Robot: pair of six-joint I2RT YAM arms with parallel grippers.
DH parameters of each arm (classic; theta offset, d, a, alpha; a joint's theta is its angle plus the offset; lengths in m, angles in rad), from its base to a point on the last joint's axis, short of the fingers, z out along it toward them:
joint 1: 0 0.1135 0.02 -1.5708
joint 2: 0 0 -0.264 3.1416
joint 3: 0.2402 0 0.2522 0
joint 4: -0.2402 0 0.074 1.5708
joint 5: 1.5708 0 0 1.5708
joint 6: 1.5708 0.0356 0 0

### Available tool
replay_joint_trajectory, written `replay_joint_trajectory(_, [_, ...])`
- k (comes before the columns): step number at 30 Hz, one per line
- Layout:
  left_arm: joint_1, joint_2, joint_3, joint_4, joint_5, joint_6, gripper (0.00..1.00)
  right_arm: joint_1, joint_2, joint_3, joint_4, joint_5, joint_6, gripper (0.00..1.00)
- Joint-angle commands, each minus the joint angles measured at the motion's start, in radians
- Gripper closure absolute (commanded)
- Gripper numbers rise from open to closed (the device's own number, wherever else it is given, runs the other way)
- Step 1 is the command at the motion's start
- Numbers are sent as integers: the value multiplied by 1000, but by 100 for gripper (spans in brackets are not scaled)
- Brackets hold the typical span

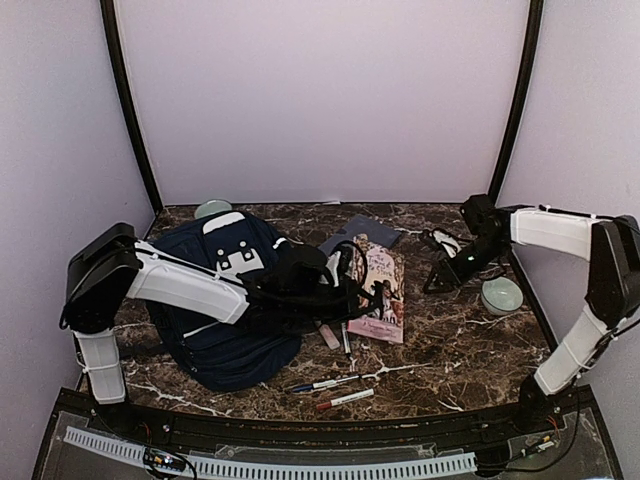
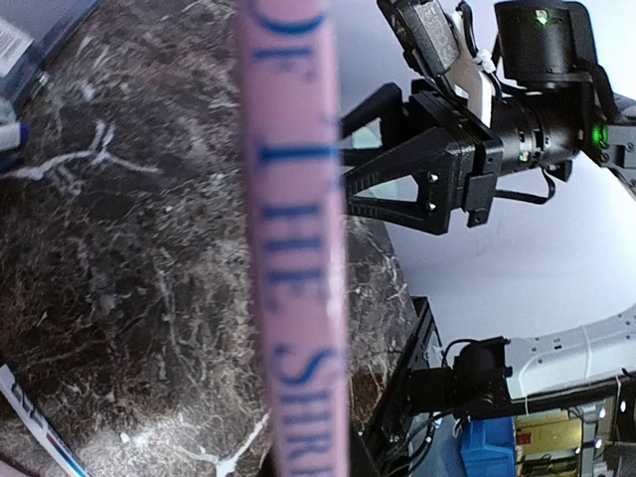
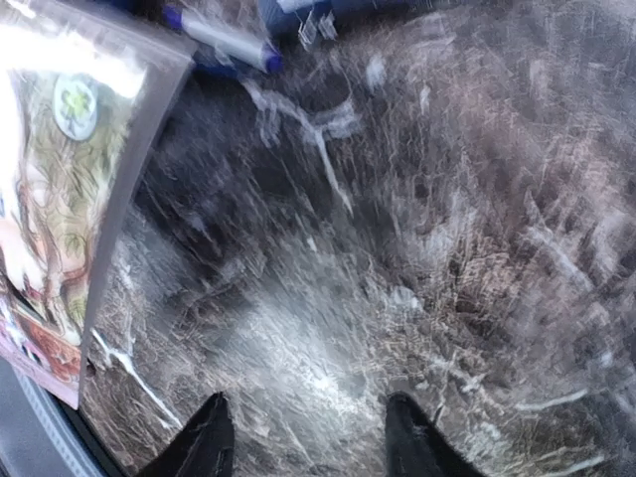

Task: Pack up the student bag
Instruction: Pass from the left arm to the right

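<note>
The student bag point(image 1: 215, 310), a large navy backpack with grey patches, lies at the left of the marble table point(image 1: 450, 350). My left arm reaches over it to a pink paperback book point(image 1: 380, 290). My left gripper point(image 1: 360, 292) is shut on the book's left edge. In the left wrist view the pink spine point(image 2: 293, 248) with blue letters fills the middle, and my own fingers are hidden. My right gripper point(image 1: 440, 265) hovers right of the book. Its two dark fingertips point(image 3: 209, 442) stand apart over bare marble with nothing between them. The left wrist view also shows the right gripper point(image 2: 350, 164).
A flat navy book point(image 1: 362, 234) lies behind the pink one. Pens point(image 1: 330, 383) and a pink marker point(image 1: 328, 335) lie in front of the bag. Pale green round bowls sit at the right point(image 1: 502, 295) and behind the bag point(image 1: 212, 208). White walls enclose the table.
</note>
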Motion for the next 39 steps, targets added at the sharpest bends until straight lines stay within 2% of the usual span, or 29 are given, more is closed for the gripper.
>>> replay_joint_trajectory(1, [-7, -154, -20, 67, 48, 248, 95, -9, -148, 9, 43, -111, -10, 42])
replay_joint_trajectory(4, [-7, -228, -11, 39, 29, 366, 95, -16, -219, 53, 57, -250, 19, 23])
replay_joint_trajectory(5, [-7, -252, -13, 36, 19, 396, 95, -17, -237, 54, 80, -306, 47, 4])
replay_joint_trajectory(6, [-7, -275, -16, 37, -2, 422, 95, -18, -255, 86, 102, -350, 73, 1])
replay_joint_trajectory(8, [-7, -316, -27, 47, -26, 463, 96, -17, -285, 107, 108, -471, 70, 0])
replay_joint_trajectory(11, [-7, -369, -47, 90, -24, 508, 98, -13, -335, 87, 243, -618, 162, 0])
replay_joint_trajectory(15, [-7, -414, -75, 172, 4, 513, 99, 26, -333, 106, 328, -701, 226, 1])
replay_joint_trajectory(22, [-5, -426, -92, 247, 48, 486, 100, 173, -303, 121, 519, -770, 374, 2])
replay_joint_trajectory(27, [-4, -430, -102, 273, 45, 470, 100, 256, -265, 137, 538, -811, 404, 7])
replay_joint_trajectory(31, [-2, -464, -137, 288, -13, 480, 100, 271, -274, 105, 546, -819, 438, 23])
replay_joint_trajectory(35, [0, -492, -147, 229, -89, 516, 100, 273, -314, 68, 553, -819, 438, 24])
replay_joint_trajectory(39, [-1, -502, -172, 240, -123, 510, 100, 277, -339, 21, 556, -819, 438, 24])
